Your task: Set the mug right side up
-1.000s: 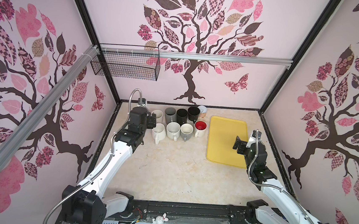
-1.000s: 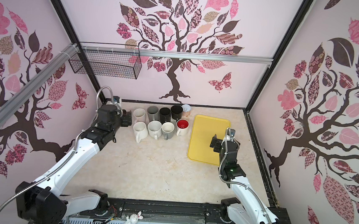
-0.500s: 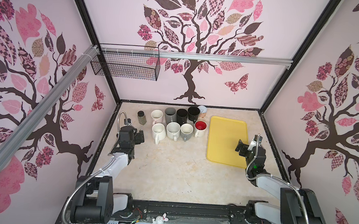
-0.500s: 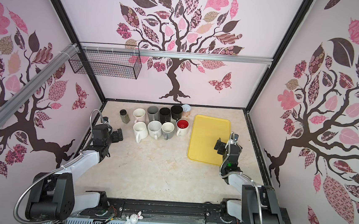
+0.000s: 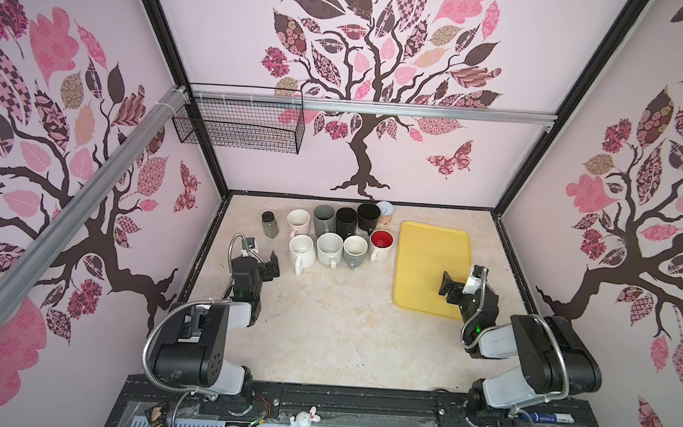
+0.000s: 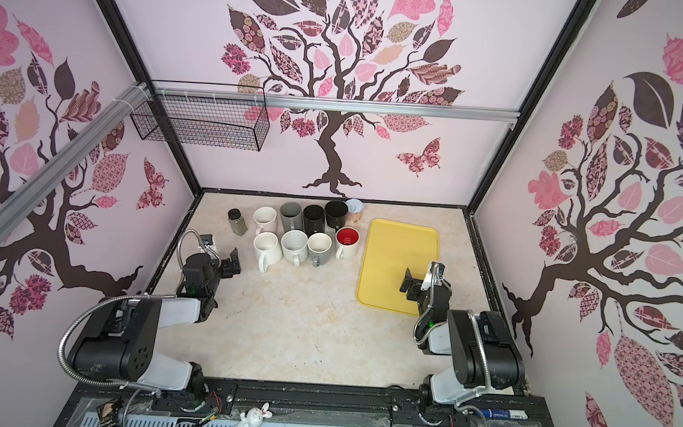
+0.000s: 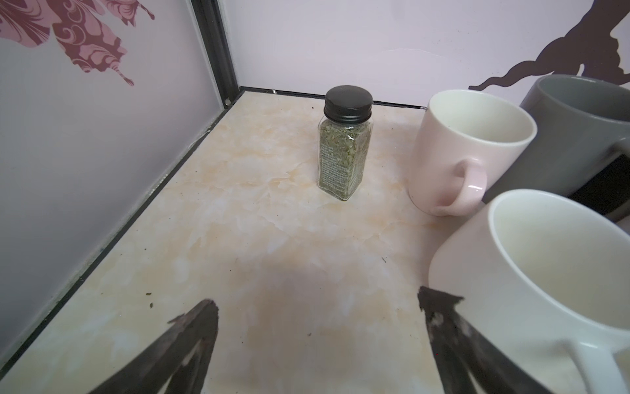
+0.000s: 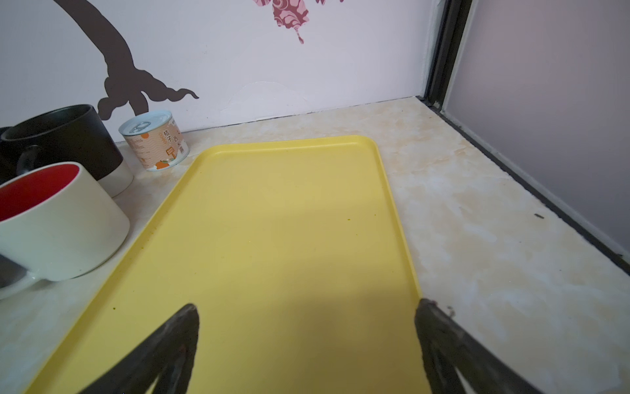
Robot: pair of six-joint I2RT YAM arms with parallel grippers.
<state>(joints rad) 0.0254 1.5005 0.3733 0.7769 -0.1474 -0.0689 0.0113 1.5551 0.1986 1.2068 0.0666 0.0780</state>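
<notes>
Withdrawn baseward over the last second, with left gripper (image 5: pixel 264 263) and right gripper (image 5: pixel 461 280) spread wide, empty. Left standing beside yellow tray (image 5: pixel 434 234): mugs (image 5: pixel 329 245), apparently all mouth-up (turned one indistinguishable). Could clip a handle on re-approach, toppling neighbours onto spice jar (image 5: pixel 269 223).

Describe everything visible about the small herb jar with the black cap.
The herb jar is small, clear and square-sided, glass by the look, with a round black screw cap. Dried green flakes fill it nearly to the cap; fine print covers one face. It stands upright on the marbled tabletop near the back left corner, left of the pale pink mug and apart from it. Only the tabletop touches it.
</notes>
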